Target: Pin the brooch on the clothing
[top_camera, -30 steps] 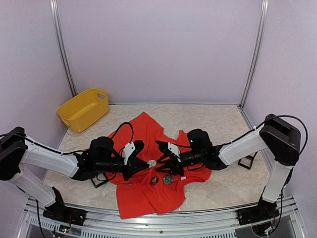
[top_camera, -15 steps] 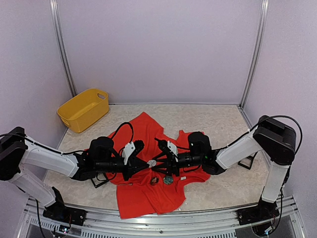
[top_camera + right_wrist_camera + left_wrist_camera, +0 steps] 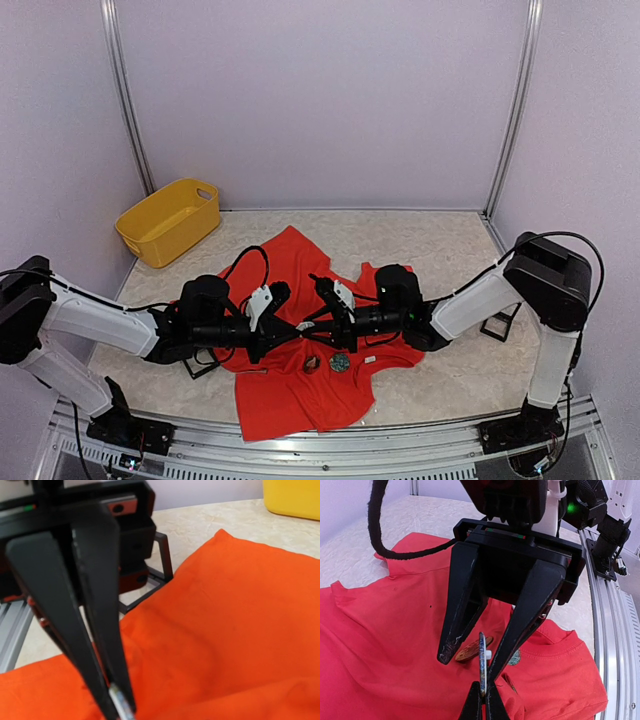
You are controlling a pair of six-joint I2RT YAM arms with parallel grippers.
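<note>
Both fingers of the left gripper point(image 3: 482, 702) are clenched on a round brooch point(image 3: 482, 660), held edge-on, apparently for a handover. It is straddled by the right gripper's point(image 3: 468, 664) parted fingers, above the red T-shirt point(image 3: 385, 630) spread beneath.

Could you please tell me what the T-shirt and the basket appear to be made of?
T-shirt: soft, matte red cloth, probably a cotton knit, since it wrinkles and folds loosely. Basket: yellow plastic by its look, smooth with a slight sheen, a moulded rim and a handle cutout.
</note>
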